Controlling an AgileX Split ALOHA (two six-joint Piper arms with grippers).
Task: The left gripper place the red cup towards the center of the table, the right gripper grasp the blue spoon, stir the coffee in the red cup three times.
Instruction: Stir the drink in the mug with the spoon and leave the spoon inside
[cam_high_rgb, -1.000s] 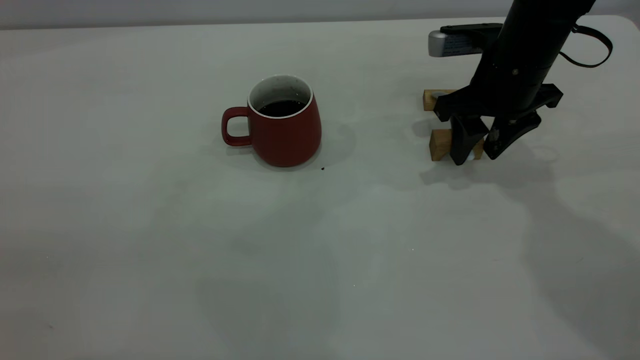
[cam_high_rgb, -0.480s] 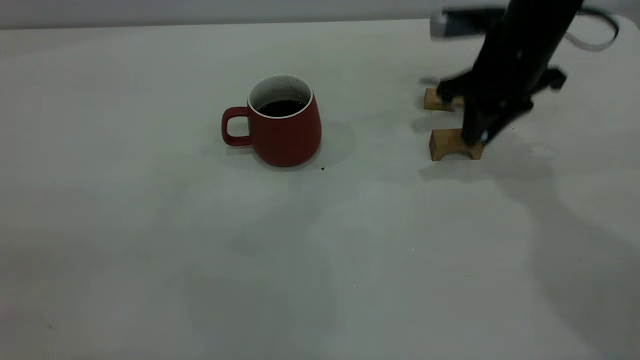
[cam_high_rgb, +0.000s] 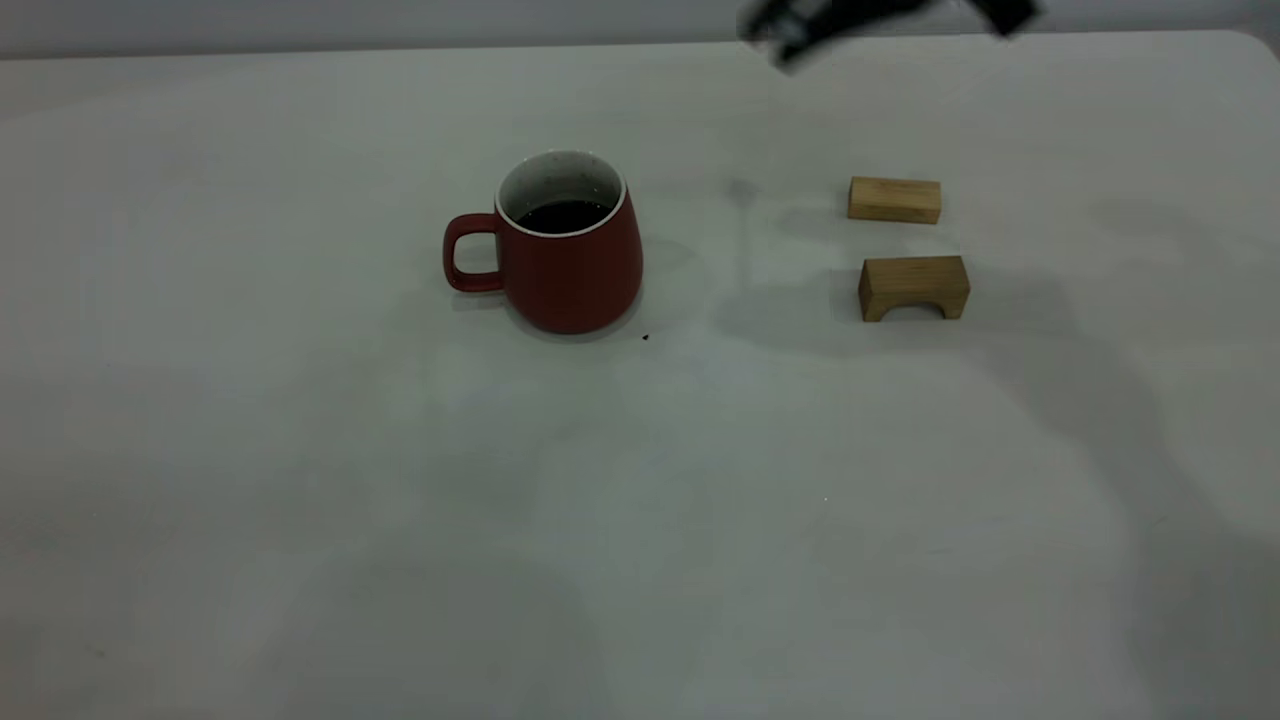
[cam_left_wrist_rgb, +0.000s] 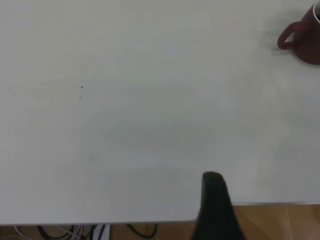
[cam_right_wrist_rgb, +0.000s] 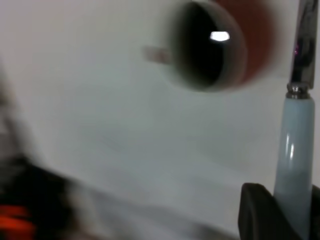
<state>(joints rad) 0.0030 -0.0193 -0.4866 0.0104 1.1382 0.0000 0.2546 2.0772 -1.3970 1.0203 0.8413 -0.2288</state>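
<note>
1. Standing upright on the worktop (cam_high_rgb: 300, 500), the red cup (cam_high_rgb: 570, 262) sits a little left of the middle in the exterior view, its loop handle pointing to that view's left and its open mouth facing up.
2. Dark coffee (cam_high_rgb: 564, 214) fills the cup to below the white rim; a tiny dark speck (cam_high_rgb: 645, 337) lies on the worktop just beside the cup's base.
3. The right wrist view shows the blue spoon (cam_right_wrist_rgb: 295, 150) with its pale blue handle gripped between the right gripper's fingers (cam_right_wrist_rgb: 257, 212); its long axis runs from the fingers out along the grey metal neck, and the bowl is cut off by the frame.
4. In that view the cup's mouth lies to the left of the spoon, clearly apart from it.
5. The right gripper (cam_high_rgb: 800, 30) is a blur at the top edge of the exterior view, high above the worktop.
6. Two tan wooden blocks (cam_high_rgb: 912, 285) rest to the right of the cup, well apart from it, one behind the other.
7. The left gripper (cam_left_wrist_rgb: 215, 210) hangs near the worktop's edge, far from the cup; only one finger shows, but it is open.
8. The worktop is plain off-white, with wide bare room in front of the cup and to its left; its far edge meets a pale wall.
</note>
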